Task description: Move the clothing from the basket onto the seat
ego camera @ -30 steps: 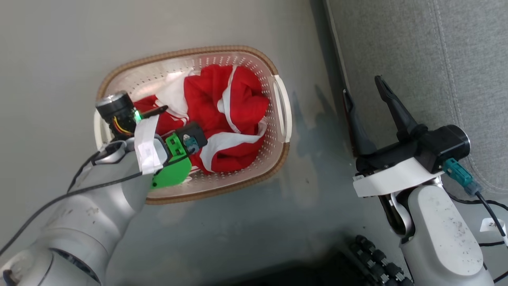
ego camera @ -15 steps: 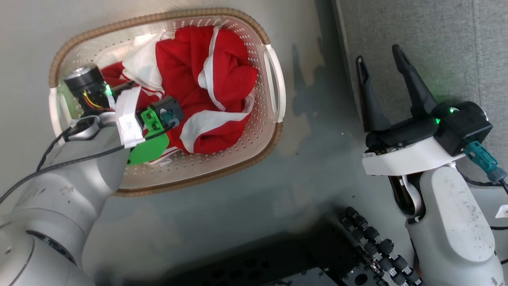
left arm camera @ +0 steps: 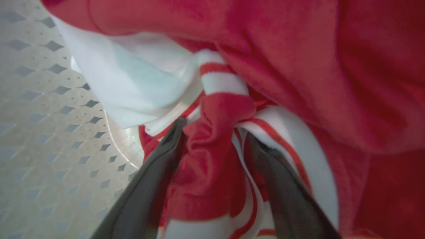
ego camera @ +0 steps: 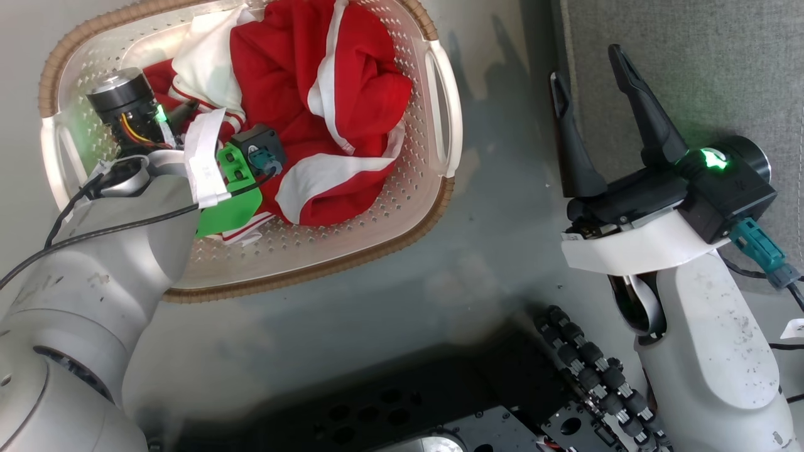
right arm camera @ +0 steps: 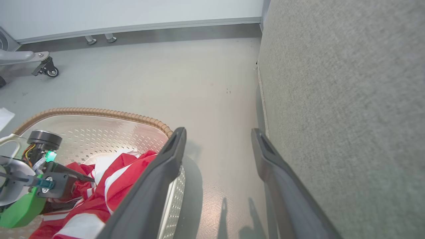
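The clothing (ego camera: 326,94) lies heaped in the basket (ego camera: 414,182); a red fold sits between the spread left fingers (left arm camera: 149,186), tips partly buried. The right fingers (ego camera: 644,119), also spread, hang empty beside the seat (ego camera: 691,63)

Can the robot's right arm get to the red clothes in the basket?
Probably yes. The right gripper is open beside the sofa; the clothes lie in an uncovered basket, with just floor between.
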